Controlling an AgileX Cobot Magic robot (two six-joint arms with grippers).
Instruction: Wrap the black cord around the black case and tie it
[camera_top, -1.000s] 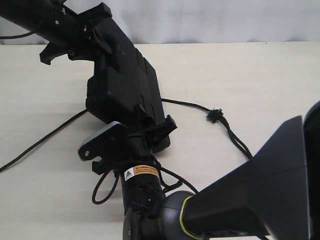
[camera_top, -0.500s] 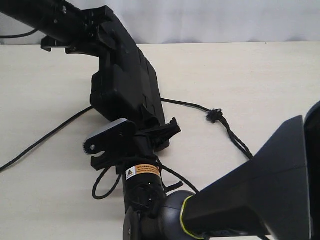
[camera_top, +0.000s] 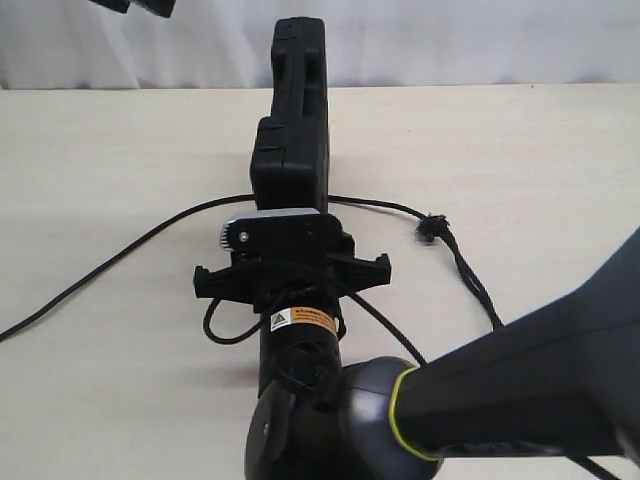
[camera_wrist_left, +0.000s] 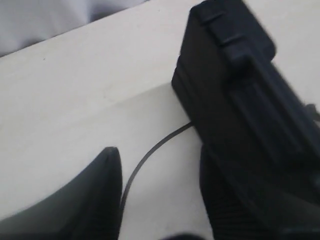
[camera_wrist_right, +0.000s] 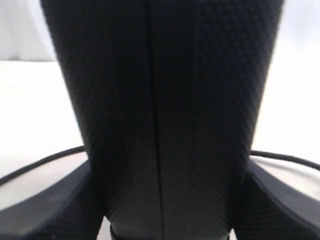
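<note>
The black case (camera_top: 292, 150) is held up off the table, pointing toward the far side, its narrow side up. My right gripper (camera_top: 290, 262) is shut on its near end; in the right wrist view the case (camera_wrist_right: 160, 100) fills the space between both fingers (camera_wrist_right: 50, 200). The black cord (camera_top: 150, 240) lies on the table and passes under the case, with its frayed knot (camera_top: 430, 230) and doubled loop on the right. My left gripper (camera_wrist_left: 160, 165) is open above the table beside the case (camera_wrist_left: 240, 90). The cord (camera_wrist_left: 150, 155) runs below its jaws, untouched.
The right arm's dark body (camera_top: 520, 380) fills the lower right of the exterior view. Its own thin wires (camera_top: 225, 330) loop just under the gripper. The table's far edge meets a pale curtain (camera_top: 480, 40).
The case has turned from being held aslant between both grippers to being held narrow side up in the right gripper. The left gripper has let go of its far end and drawn away to the upper left.
</note>
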